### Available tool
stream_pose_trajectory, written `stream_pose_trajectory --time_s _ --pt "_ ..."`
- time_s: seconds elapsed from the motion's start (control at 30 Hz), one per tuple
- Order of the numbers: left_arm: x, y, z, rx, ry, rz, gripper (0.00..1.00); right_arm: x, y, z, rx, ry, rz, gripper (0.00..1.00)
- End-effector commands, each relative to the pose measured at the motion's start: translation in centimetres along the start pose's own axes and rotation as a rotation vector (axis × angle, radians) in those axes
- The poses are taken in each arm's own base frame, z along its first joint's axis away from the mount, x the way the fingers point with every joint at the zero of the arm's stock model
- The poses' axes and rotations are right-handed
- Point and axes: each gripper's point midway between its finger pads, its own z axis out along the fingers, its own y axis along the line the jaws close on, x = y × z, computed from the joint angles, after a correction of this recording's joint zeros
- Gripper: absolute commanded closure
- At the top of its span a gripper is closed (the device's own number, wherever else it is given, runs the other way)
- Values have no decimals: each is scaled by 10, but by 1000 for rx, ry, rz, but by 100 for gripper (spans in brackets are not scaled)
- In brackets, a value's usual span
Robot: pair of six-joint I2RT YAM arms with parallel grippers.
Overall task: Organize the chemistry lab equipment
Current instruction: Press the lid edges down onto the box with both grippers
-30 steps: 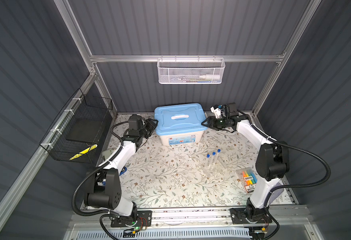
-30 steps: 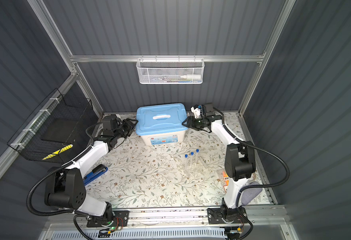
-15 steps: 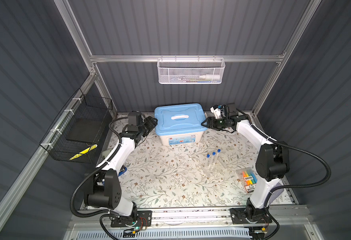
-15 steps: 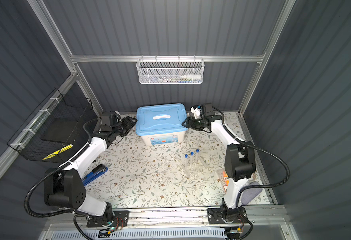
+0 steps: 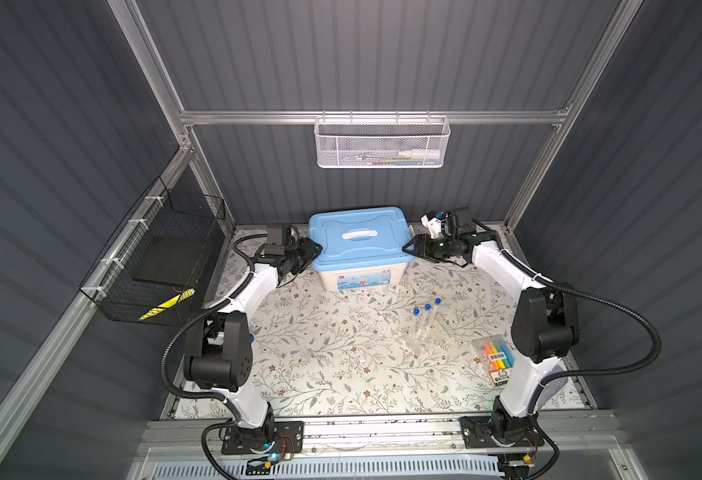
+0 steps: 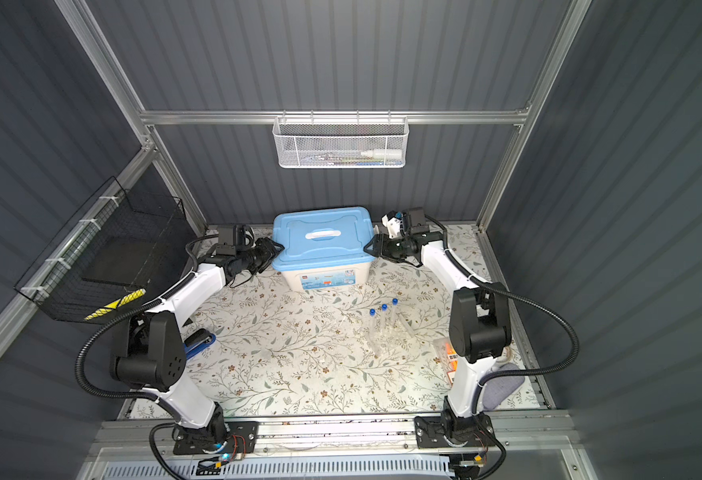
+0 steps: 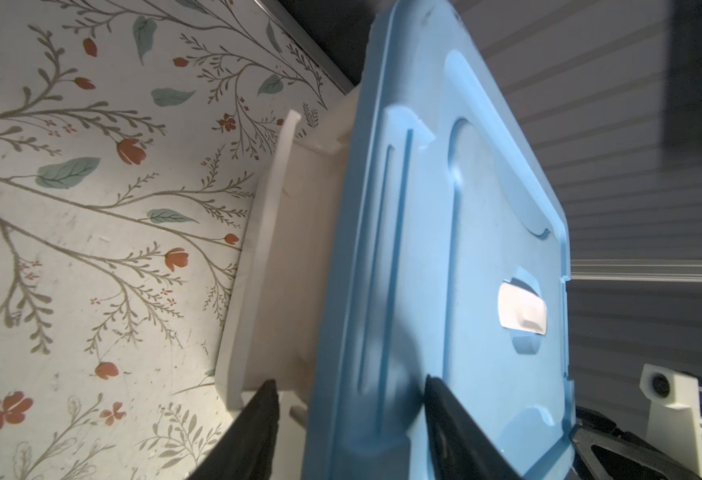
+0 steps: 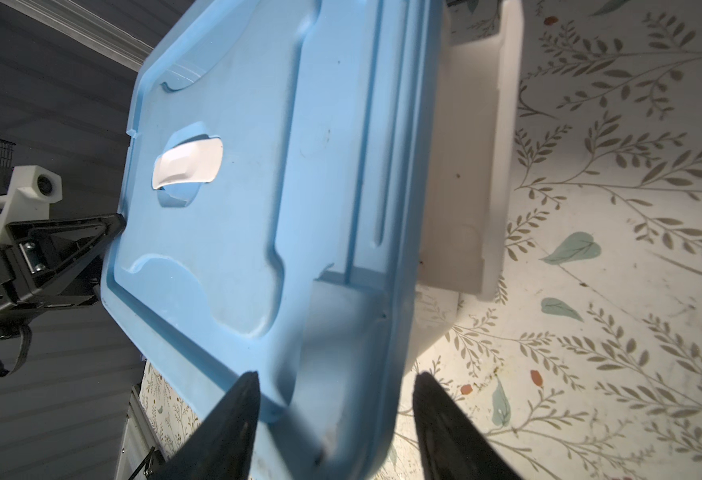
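Observation:
Three clear test tubes with blue caps (image 5: pixel 427 318) (image 6: pixel 383 318) stand in a clear rack (image 5: pixel 422 343) on the flowered table, right of centre. At the back stands a white box with a blue lid (image 5: pixel 357 237) (image 6: pixel 322 235) (image 7: pixel 465 232) (image 8: pixel 258 187). My left gripper (image 5: pixel 315 249) (image 6: pixel 278 248) (image 7: pixel 349 386) is at the lid's left rim, open, one finger over the lid and one beside the white latch (image 7: pixel 254 249). My right gripper (image 5: pixel 408 248) (image 6: pixel 369 246) (image 8: pixel 335 378) straddles the right rim, also open.
A pack of coloured highlighters (image 5: pixel 496 359) (image 6: pixel 449 357) lies near the right arm's base. A blue-and-black stapler (image 6: pixel 200 341) lies beside the left arm's base. A white mesh basket (image 5: pixel 382 141) hangs on the back wall, a black wire basket (image 5: pixel 162 257) on the left wall.
My left gripper has moved down a little at the lid's left rim, which lies between its fingers. The right gripper has hardly moved. The tubes and rack stay put.

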Motion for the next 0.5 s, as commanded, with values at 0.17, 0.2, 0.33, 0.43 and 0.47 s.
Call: stream_pose_trajectory --time_s 0.17,0.2,0.33,0.43,0.47 --pt "6 -54 17 76 43 149 49 4 15 -16 -29 -41 -15 42" --pt "9 -59 21 84 50 156 50 5 13 -17 -22 -46 -14 41" --pt "18 -74 33 113 79 169 50 12 11 -24 -3 -48 -15 42" --pt "28 -82 36 144 112 162 50 19 8 -30 16 -56 -15 41" --pt "30 -83 35 143 117 160 50 21 6 -32 26 -58 -12 41"
